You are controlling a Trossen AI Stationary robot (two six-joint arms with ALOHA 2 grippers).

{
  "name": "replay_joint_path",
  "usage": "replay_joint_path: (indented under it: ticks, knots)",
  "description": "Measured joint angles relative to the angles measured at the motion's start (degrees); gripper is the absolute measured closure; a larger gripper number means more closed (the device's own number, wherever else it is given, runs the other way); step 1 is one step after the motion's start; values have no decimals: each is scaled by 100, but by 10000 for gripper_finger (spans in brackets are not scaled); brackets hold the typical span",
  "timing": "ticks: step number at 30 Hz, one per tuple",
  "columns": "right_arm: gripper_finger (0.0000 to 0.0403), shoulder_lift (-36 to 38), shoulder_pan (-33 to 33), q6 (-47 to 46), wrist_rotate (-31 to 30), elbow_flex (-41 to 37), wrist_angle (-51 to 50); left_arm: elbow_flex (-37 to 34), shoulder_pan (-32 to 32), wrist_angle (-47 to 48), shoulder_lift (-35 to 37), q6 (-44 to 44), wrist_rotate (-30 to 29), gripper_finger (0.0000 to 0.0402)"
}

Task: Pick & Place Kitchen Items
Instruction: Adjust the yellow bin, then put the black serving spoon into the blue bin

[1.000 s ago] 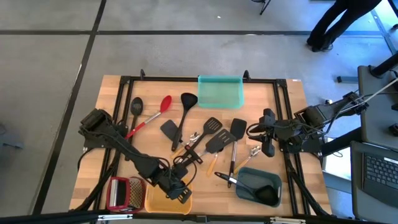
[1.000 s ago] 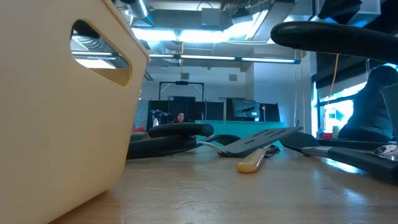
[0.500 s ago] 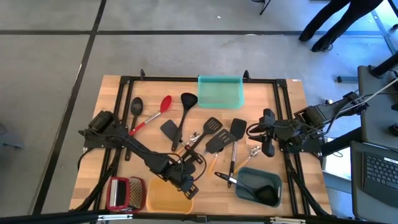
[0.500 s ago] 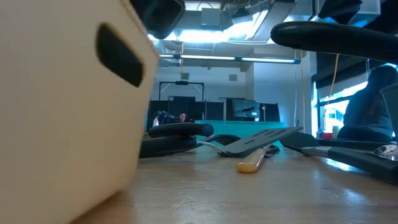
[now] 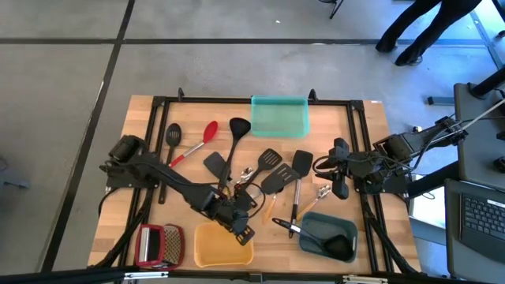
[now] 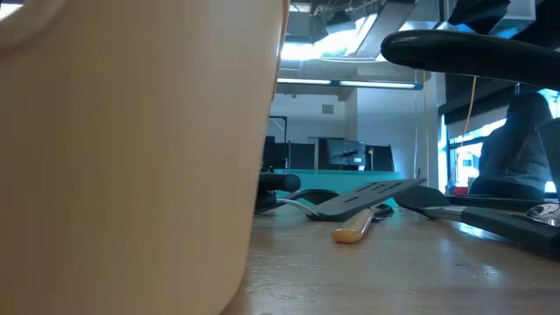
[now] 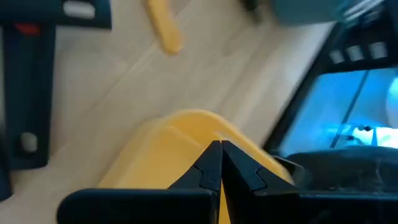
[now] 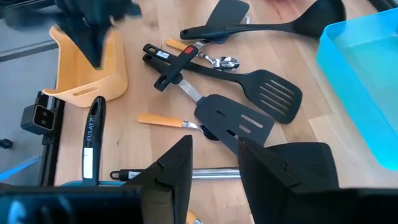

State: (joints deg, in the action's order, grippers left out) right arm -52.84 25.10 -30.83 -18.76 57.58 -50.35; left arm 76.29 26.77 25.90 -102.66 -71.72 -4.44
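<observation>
1. Since a second ago, seen from above, the left gripper [image 5: 239,229] has shifted slightly from over the yellow tray's right part to its upper right rim, and the yellow tray [image 5: 223,246] has slid rightward along the bottom edge, away from the red-framed grater [image 5: 158,244].
2. High view: utensils lie scattered mid-frame — a red spoon [image 5: 207,134], a black ladle [image 5: 236,136], slotted turners [image 5: 274,173]. The right gripper [image 5: 340,185] waits at centre right, fingers partly apart, holding nothing. A grey-blue tray [image 5: 327,233] sits lower right, a teal tray [image 5: 279,115] at top centre.
3. Low view: the yellow tray wall fills the left half; a wood-handled tool [image 6: 354,229] lies at centre.
4. Left wrist view: the fingers [image 7: 209,167] are pressed together over the tray's corner; whether they pinch the rim I cannot tell.
5. Right wrist view: the turners and an orange-handled tool [image 8: 163,121] lie at mid-frame, untouched.
6. Risk, I judge: the tray could be pushed off the table's near edge, or tip if dragged by one corner.
</observation>
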Motion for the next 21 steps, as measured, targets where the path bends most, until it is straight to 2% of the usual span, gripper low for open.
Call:
replay_joint_path:
  ticks: [8,12,15,17,19,21]
  knots:
    - [274,4,0,157,2,-2,107,175,-256,816,1087,349,-1456,399]
    - [274,7,-7,192,-2,-2,193,177,-473,1701,1337,279,-2131,398]
    - [274,7,-33,192,0,-2,166,122,-623,2508,1343,269,-2220,398]
    - [274,8,-33,188,0,-3,128,-145,-673,2665,1347,143,-2328,400]
    - [274,7,-33,188,0,-3,130,-559,-704,2457,1429,23,-2260,400]
    - [274,9,-33,185,-2,-2,134,-1099,-702,1605,1672,62,-2119,400]
